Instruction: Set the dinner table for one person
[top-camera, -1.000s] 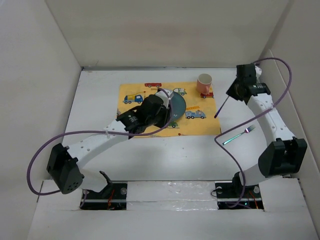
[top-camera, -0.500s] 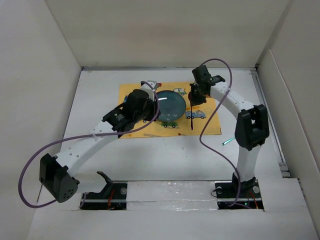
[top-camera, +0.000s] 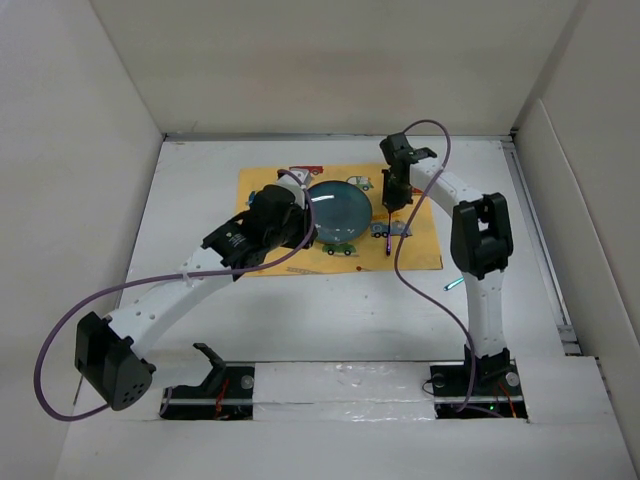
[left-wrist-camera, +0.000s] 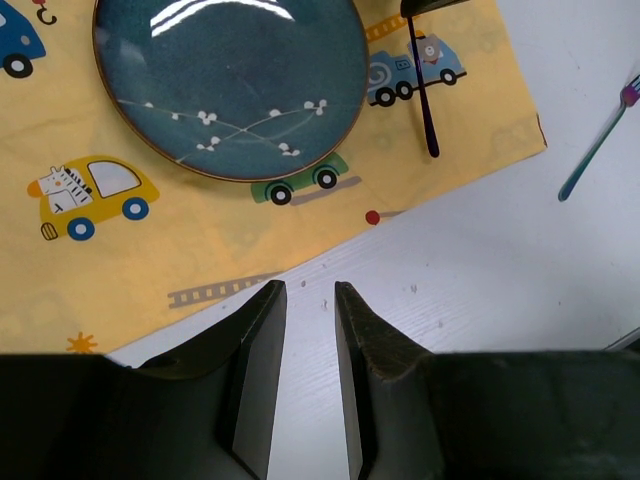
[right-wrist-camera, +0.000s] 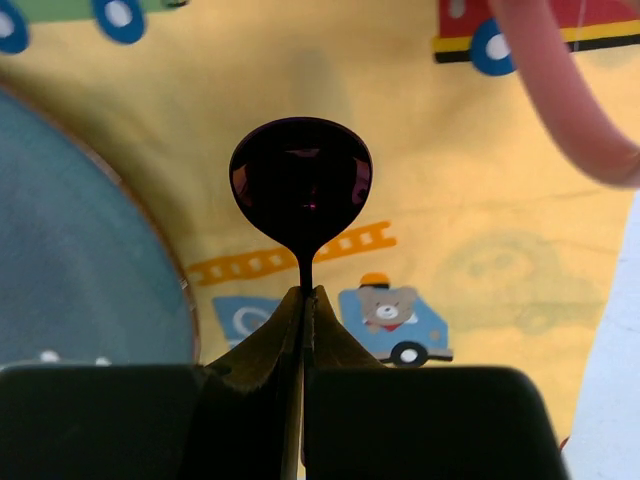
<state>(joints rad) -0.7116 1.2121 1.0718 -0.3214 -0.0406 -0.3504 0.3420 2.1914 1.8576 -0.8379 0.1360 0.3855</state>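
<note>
Table (top-camera: 300, 310): plate (left-wrist-camera: 230, 80) is set on mat (left-wrist-camera: 200, 250); spoon (right-wrist-camera: 300, 180) is gripped beside it by right jaws; left jaws are narrowly parted.

3 camera views. The top camera sits high behind the 2 arm bases (top-camera: 205, 385) and looks down and forward from far off, taking in the whole white table (top-camera: 330, 310) and its walls. The left wrist camera looks straight down from fairly near, with its own fingers (left-wrist-camera: 260, 380) at the bottom of the frame, onto the yellow placemat (left-wrist-camera: 200, 250) and a blue plate (left-wrist-camera: 230, 80). The right wrist camera is very close to the placemat and sights along a dark spoon (right-wrist-camera: 300, 185). All 3 views share the plate, spoon and placemat.
</note>
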